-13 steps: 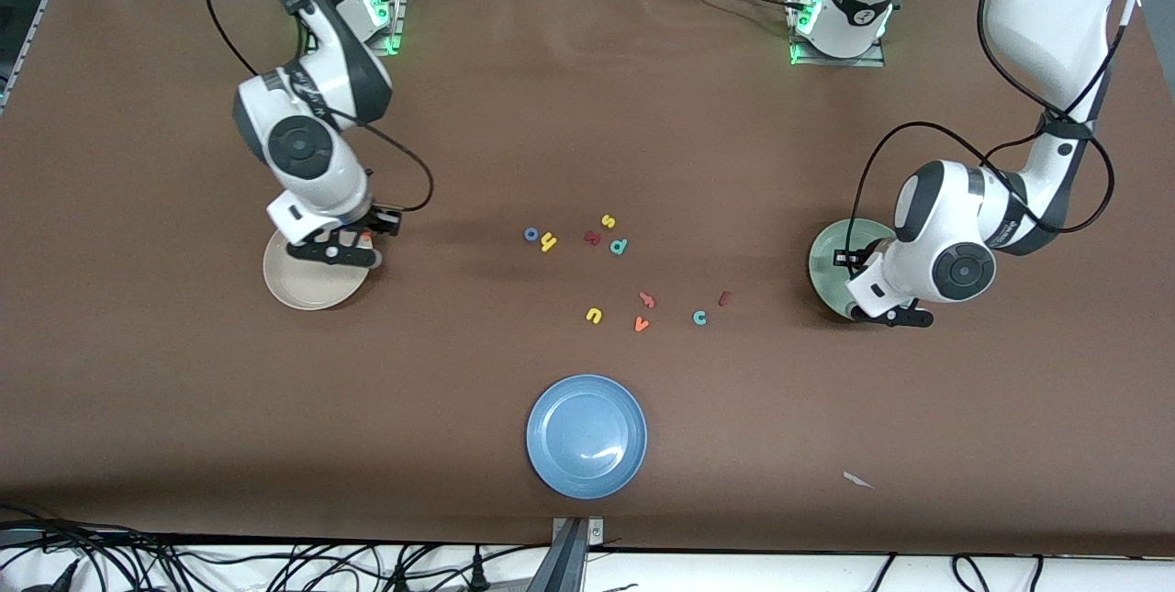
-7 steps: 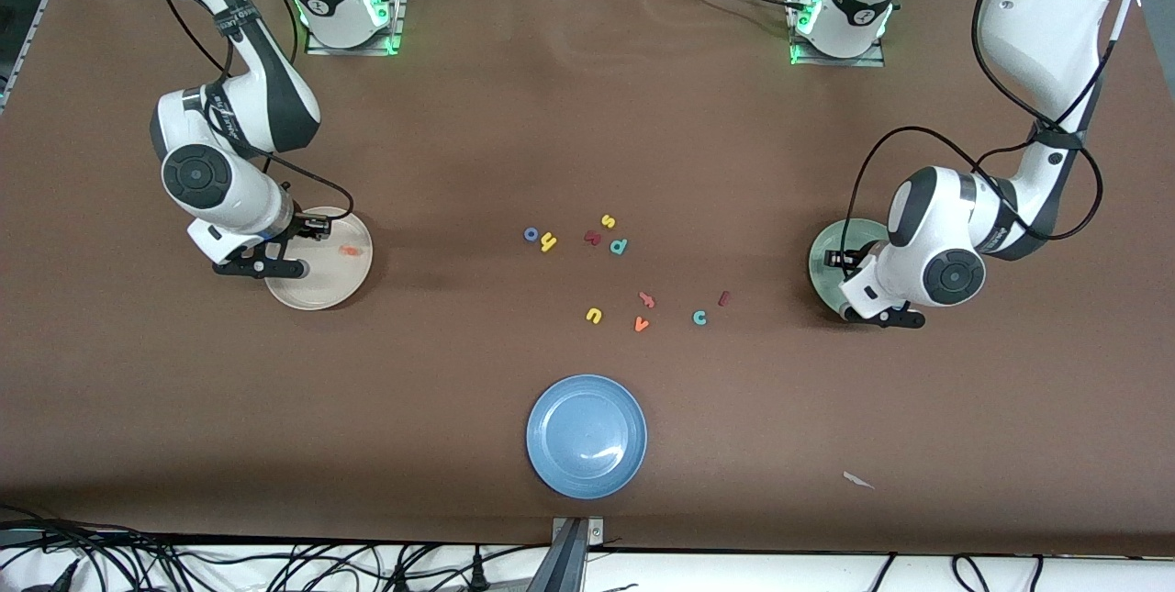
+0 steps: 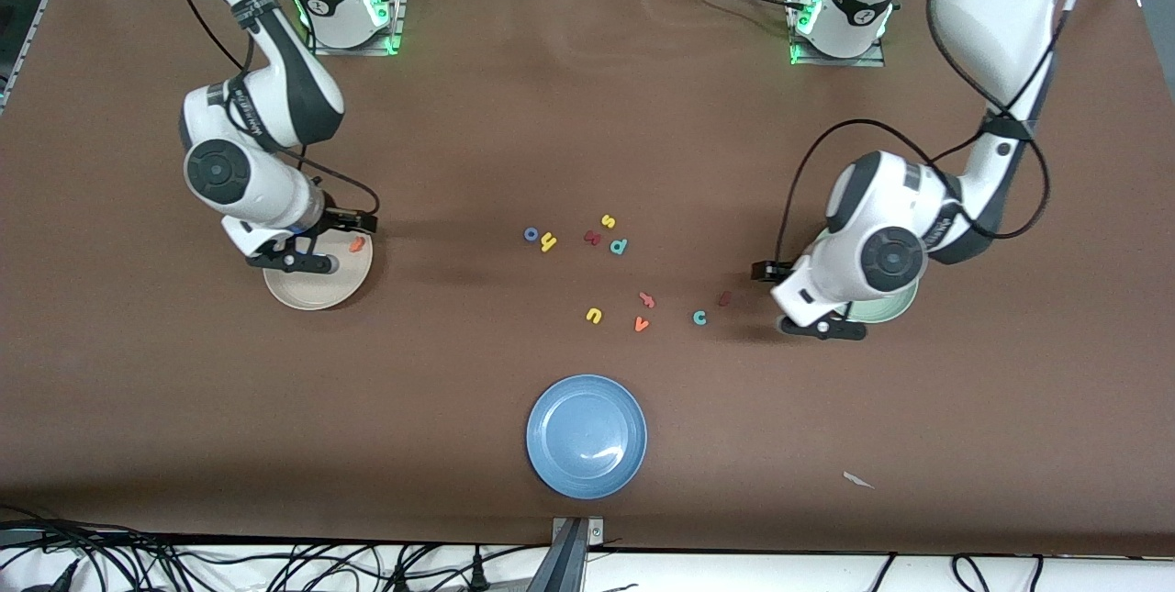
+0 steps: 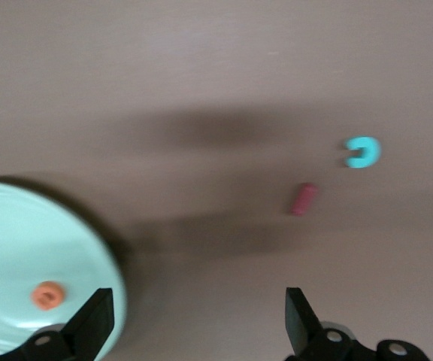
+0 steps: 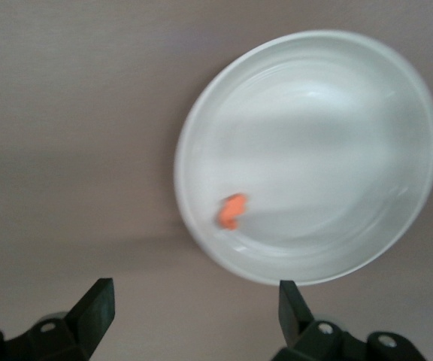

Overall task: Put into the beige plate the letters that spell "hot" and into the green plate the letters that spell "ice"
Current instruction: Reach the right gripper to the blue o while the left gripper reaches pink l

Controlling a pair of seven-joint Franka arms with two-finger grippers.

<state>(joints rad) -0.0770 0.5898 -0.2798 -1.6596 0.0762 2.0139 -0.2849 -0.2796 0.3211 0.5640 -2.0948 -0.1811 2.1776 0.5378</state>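
My left gripper (image 3: pixel 820 327) hangs with jaws spread and empty over the table beside the green plate (image 3: pixel 895 309), where the e (image 4: pixel 48 295) lies. The c (image 3: pixel 699 318) comes first, nearest the front camera; the i (image 3: pixel 724 298), a short bar nearly upright in the front view, sits slightly farther, closer to me. My right gripper (image 3: pixel 296 261), also spread and empty, hovers over the beige plate (image 3: pixel 312 291) holding one orange letter (image 3: pixel 356 244), well apart from both.

Brown table (image 3: pixel 459 133), three plates (image 3: pixel 587 437), loose letters (image 3: pixel 594 316), paper scrap (image 3: pixel 858 480)
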